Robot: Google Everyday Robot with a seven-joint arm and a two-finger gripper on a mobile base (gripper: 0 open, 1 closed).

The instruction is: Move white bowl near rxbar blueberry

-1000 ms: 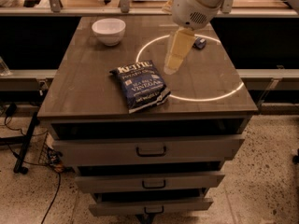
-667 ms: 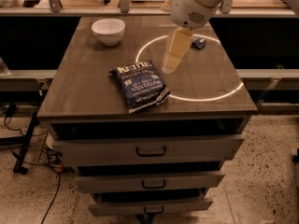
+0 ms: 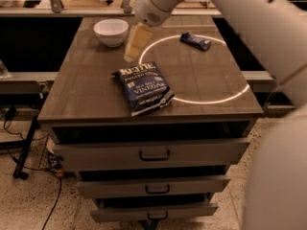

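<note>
I must centre the gripper (image 3: 132,53), now just beside the white bowl (image 3: 111,31), over its rim; its opening state I cannot tell.

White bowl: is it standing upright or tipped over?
Upright: the white bowl rests on its base, opening upward. The gripper hangs close beside it, above the tabletop.

End effector (image 3: 135,44) just beside white bowl (image 3: 111,31), rxbar blueberry (image 3: 195,40) well apart, chip bag (image 3: 143,86) mid-table
</note>
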